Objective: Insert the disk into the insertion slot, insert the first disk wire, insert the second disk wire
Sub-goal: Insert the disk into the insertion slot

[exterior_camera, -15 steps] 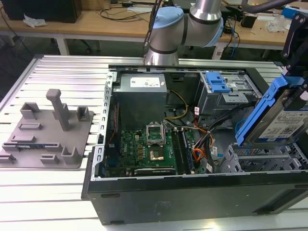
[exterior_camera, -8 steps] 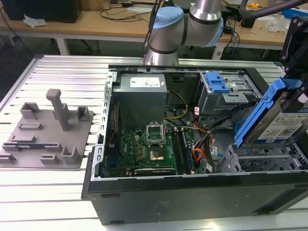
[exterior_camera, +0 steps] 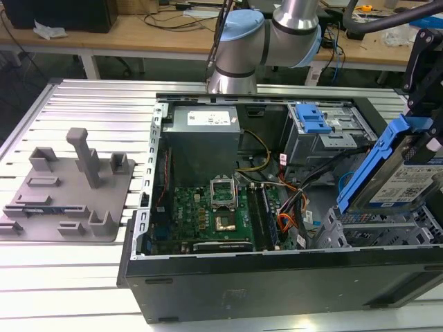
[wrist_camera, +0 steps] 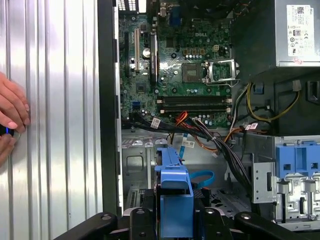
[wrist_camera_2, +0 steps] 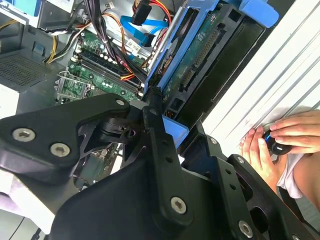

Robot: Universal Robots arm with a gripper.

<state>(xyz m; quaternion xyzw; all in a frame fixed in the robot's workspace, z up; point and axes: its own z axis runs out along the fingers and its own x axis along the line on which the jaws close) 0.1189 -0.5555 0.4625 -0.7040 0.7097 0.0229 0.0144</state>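
The disk (exterior_camera: 408, 176), a silver drive with a white label in a bright blue carrier, hangs steeply tilted over the case's corner at the exterior view's right. My gripper (exterior_camera: 422, 135) is shut on it from above. Just under the disk's lower end lies the insertion slot (exterior_camera: 367, 232), a low grey perforated metal bay. The black fingers (wrist_camera_2: 155, 125) clamp the blue carrier, and the disk's (wrist_camera_2: 200, 55) green circuit side faces the second wrist view. In the first wrist view the disk (wrist_camera: 175, 192) appears edge-on. A blue flat cable (wrist_camera: 202, 177) and orange and black wires (wrist_camera: 220, 145) lie loose beside the bay.
A taller grey cage with a blue latch (exterior_camera: 315, 121) stands behind the bay. The motherboard (exterior_camera: 208, 211) and the power supply (exterior_camera: 204, 124) fill the open case. A grey fixture plate (exterior_camera: 69, 187) lies at the exterior view's left. A person's hand (wrist_camera_2: 280, 140) rests on the ribbed table outside the case.
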